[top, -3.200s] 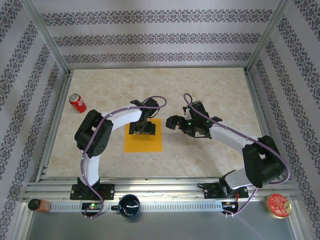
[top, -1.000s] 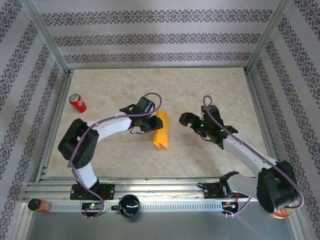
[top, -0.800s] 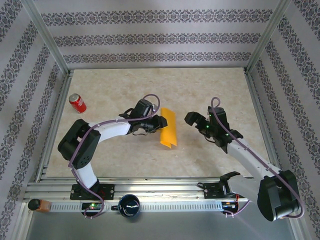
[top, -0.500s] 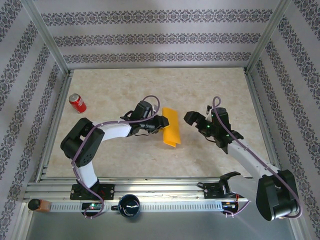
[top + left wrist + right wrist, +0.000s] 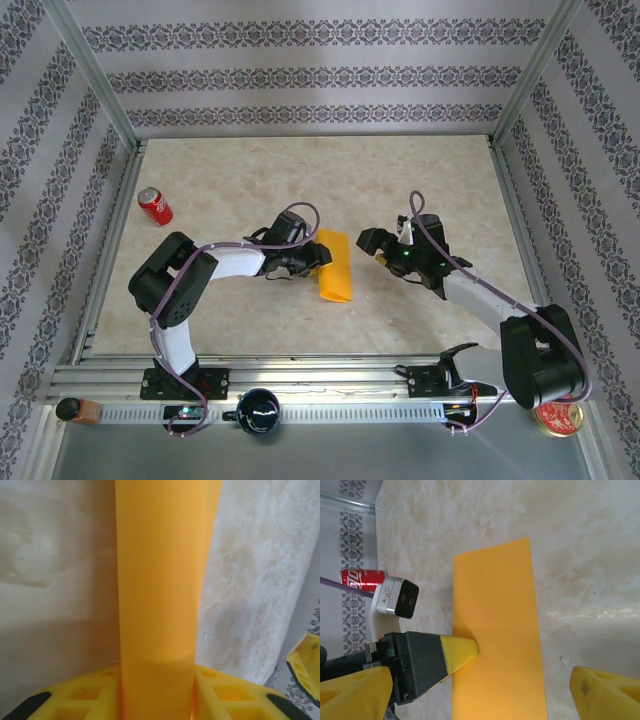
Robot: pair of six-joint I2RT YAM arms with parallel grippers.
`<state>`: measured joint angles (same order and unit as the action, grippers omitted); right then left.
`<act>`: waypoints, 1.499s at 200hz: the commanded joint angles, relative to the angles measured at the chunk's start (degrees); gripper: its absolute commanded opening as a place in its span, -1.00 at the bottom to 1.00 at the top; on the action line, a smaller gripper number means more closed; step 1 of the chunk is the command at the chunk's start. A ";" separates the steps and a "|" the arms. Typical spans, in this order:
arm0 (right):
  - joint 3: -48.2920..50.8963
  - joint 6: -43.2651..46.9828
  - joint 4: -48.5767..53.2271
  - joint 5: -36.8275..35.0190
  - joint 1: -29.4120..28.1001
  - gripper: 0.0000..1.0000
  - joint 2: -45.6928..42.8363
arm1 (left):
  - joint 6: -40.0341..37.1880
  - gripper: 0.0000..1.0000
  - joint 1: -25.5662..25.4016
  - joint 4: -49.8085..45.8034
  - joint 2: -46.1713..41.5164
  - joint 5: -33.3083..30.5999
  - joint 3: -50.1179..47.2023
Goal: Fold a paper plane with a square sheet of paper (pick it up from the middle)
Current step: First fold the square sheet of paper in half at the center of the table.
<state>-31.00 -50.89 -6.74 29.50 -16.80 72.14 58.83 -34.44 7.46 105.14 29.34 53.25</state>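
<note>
Right now the tabletop has both arms reaching towards its middle, the left arm curling in from the left and the right arm stretching in from the near right. Between them is the sheet, doubled over into a narrow orange-yellow strip that runs near to far at about the tabletop's middle. The left tool is clamped on it from the left. The left wrist view shows the strip coming out from between the yellow fingers, and the right wrist view shows one yellow tip pressed against the strip's left edge. I cannot tell whether the strip rests on the tabletop or hangs just above it. The right tool sits just right of the sheet without touching it, jaws wide apart and facing the strip. A red can stands well apart at the far left.

This looks like the first fold: the sheet is gripped at its middle with its halves lying together, but no sharp crease shows. The next move probably calls for the right tool to come in squarely and pinch the free side so the edges line up. Thin paper like this could skew or slip if it is nudged first.
</note>
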 commanded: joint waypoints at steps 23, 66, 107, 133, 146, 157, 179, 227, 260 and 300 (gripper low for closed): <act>-2.30 -0.52 -2.30 1.88 -1.63 0.83 2.55 | -5.36 -0.18 0.16 -8.22 0.05 -3.99 2.42; -2.48 -0.76 -2.25 1.53 -2.18 0.82 2.96 | -8.85 0.02 0.16 -14.82 0.51 -7.01 4.88; -3.08 -0.79 -2.49 1.97 -2.70 0.81 4.18 | -10.95 0.15 0.16 -18.99 -0.27 -9.93 5.99; -3.71 -0.85 -2.66 2.19 -3.15 0.76 5.10 | -12.13 0.18 0.16 -21.21 -1.90 -11.89 6.19; -3.96 -0.72 -2.63 2.35 -3.48 0.71 5.74 | -13.41 0.17 0.17 -23.12 -2.29 -11.85 7.01; -4.24 -0.59 -2.57 2.50 -3.68 0.68 6.28 | -14.41 0.16 0.16 -24.49 -2.48 -12.33 7.54; -4.59 -0.92 -3.22 3.21 -3.94 0.57 7.69 | -15.51 0.13 0.25 -26.31 -2.11 -13.49 7.86; -4.77 -1.00 -3.63 3.40 -4.63 0.51 9.78 | -19.43 0.11 0.25 -29.98 -0.54 -13.04 10.06; -4.53 -1.05 -3.84 3.33 -4.73 0.51 9.94 | -22.43 0.11 0.31 -34.86 0.94 -14.64 13.22; -3.64 -0.85 -3.94 2.51 -4.82 0.51 9.09 | -22.88 0.10 0.33 -35.38 1.06 -15.53 13.00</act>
<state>-34.54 -51.77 -9.69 32.25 -20.91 81.76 38.06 -34.48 -24.03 105.41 15.57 65.54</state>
